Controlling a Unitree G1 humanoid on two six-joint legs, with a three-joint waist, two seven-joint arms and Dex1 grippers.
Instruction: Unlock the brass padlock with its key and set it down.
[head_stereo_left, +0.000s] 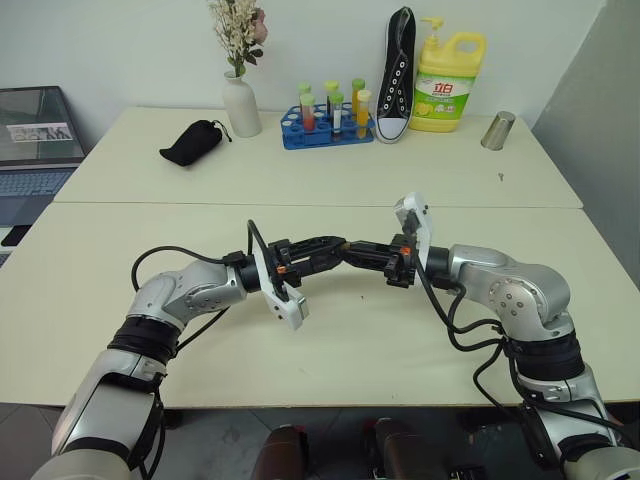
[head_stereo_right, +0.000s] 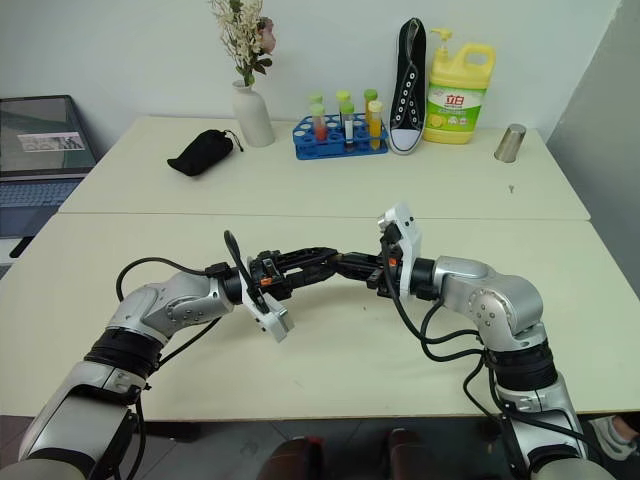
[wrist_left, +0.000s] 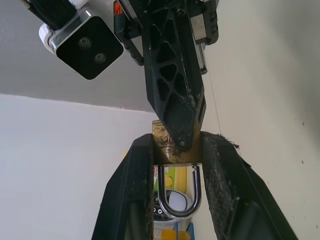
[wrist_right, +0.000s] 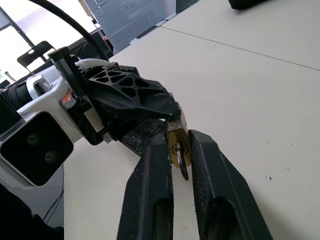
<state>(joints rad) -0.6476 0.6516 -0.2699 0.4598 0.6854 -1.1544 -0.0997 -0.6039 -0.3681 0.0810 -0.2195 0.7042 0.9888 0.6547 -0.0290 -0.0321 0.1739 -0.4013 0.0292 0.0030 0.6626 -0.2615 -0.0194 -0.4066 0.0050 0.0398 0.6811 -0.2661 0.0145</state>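
- Above the middle of the table (head_stereo_left: 120, 270), in the eye views, the left gripper (head_stereo_left: 338, 250) and right gripper (head_stereo_left: 362, 252) meet tip to tip in mid-air; a slip here would likely drop the lock, since nothing supports it
- In the left wrist view, the brass padlock (wrist_left: 172, 150) sits clamped between the left fingers (wrist_left: 127, 200), shackle (wrist_left: 177, 192) pointing back toward the wrist, with a right finger pressing on its body; that push could twist it loose
- In the right wrist view, the right fingers (wrist_right: 150, 200) are closed on a small silvery key (wrist_right: 180, 155) at the padlock's brass end; misalignment could jam or bend it
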